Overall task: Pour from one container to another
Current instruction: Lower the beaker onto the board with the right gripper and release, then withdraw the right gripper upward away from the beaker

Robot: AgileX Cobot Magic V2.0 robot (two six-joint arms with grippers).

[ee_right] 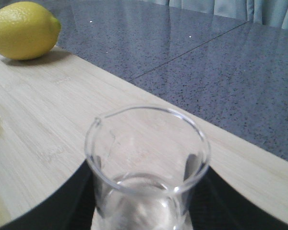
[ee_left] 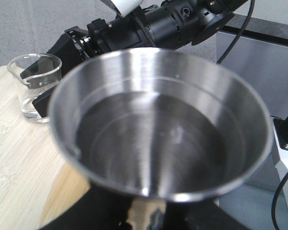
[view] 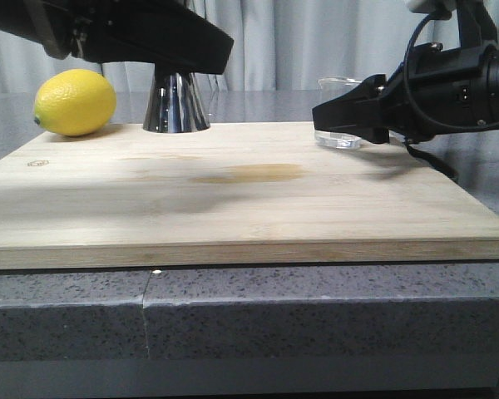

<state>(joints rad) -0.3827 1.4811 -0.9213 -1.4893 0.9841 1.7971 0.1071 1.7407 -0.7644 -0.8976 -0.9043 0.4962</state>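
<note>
Meanwhile, the right gripper (view: 343, 116) clamps the beaker (view: 339, 112) while the left gripper (view: 183, 50) apparently holds the jigger (view: 175, 104), only the beaker standing on the board (view: 249, 191).

Between the jigger (view: 175, 104) and the beaker (view: 341, 116) the cutting board (view: 233, 199) lies bare, while a lemon (view: 75, 101) blocks the jigger's far-left side.

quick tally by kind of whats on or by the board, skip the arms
Fruit: 1, the lemon
Glassware: 1, the clear beaker
Metal barware: 1, the steel jigger
Boards: 1, the wooden cutting board
Total: 4
</note>
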